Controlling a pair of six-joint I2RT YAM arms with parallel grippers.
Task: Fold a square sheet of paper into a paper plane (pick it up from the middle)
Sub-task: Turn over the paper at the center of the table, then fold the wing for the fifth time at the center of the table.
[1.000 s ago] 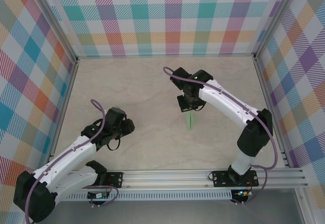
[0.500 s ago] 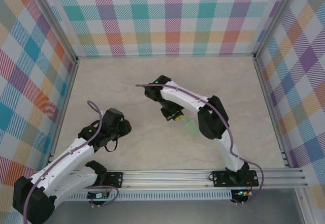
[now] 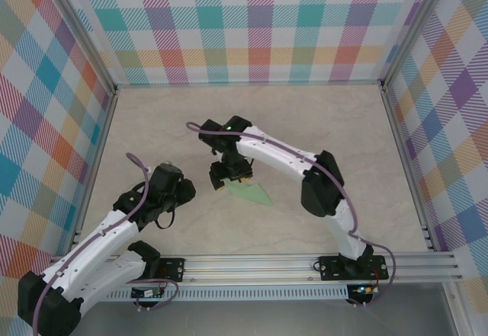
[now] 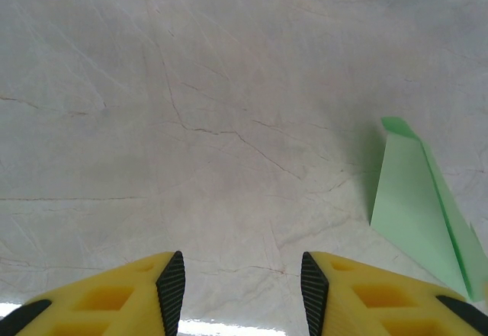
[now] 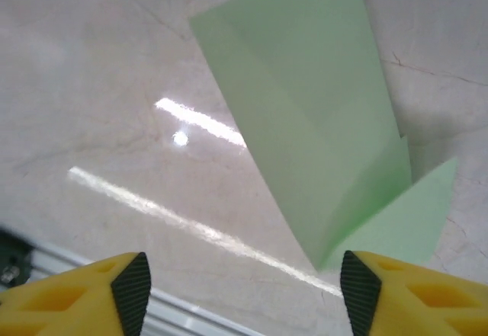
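Observation:
The paper plane (image 3: 254,193), a pale green folded dart, lies on the beige table near the middle, just right of and below my right gripper (image 3: 227,177). In the right wrist view its folded wings (image 5: 313,115) spread out ahead, and one corner reaches close to the right fingertip (image 5: 358,294). My right gripper (image 5: 244,294) stands wide open, gripping nothing. My left gripper (image 3: 185,193) sits to the left of the plane. In the left wrist view it (image 4: 242,294) is open over bare table, with the plane (image 4: 418,210) off to its right.
Plaid walls (image 3: 244,24) close in the table on three sides. An aluminium rail (image 3: 305,264) carrying both arm bases runs along the near edge, and it also shows in the right wrist view (image 5: 46,264). Open tabletop (image 3: 335,123) lies behind and to the right.
My right arm swung left across the table with the plane, then its jaws opened and let the plane go; the plane now lies flat. The left arm barely shifted.

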